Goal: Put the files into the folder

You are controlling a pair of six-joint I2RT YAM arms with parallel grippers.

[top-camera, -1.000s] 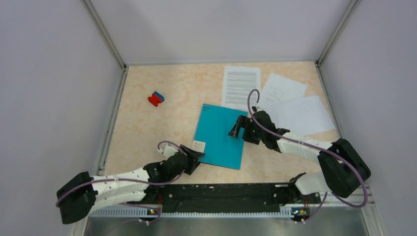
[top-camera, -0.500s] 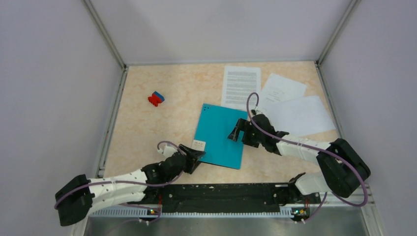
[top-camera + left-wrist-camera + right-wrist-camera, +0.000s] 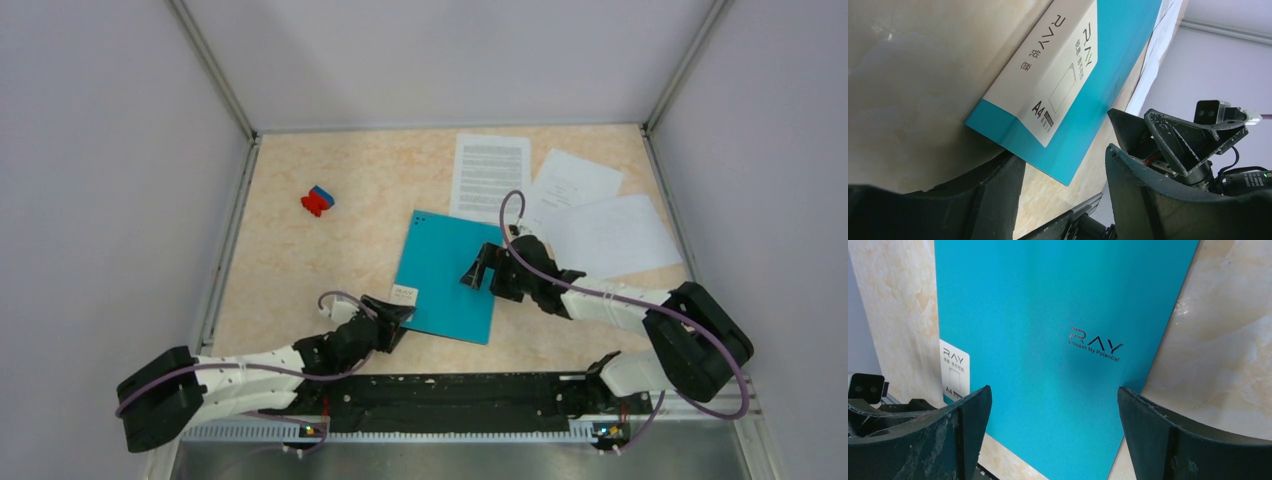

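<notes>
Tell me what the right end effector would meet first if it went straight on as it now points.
The folder: the right end effector points onto its closed teal cover, seen between the open jaws in the wrist view. The gap to it is unclear.

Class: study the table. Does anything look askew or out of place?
Yes. The red-and-blue block at far left has no part in filing. The three sheets lie at different angles, two overlapping, and the folder sits tilted.
</notes>
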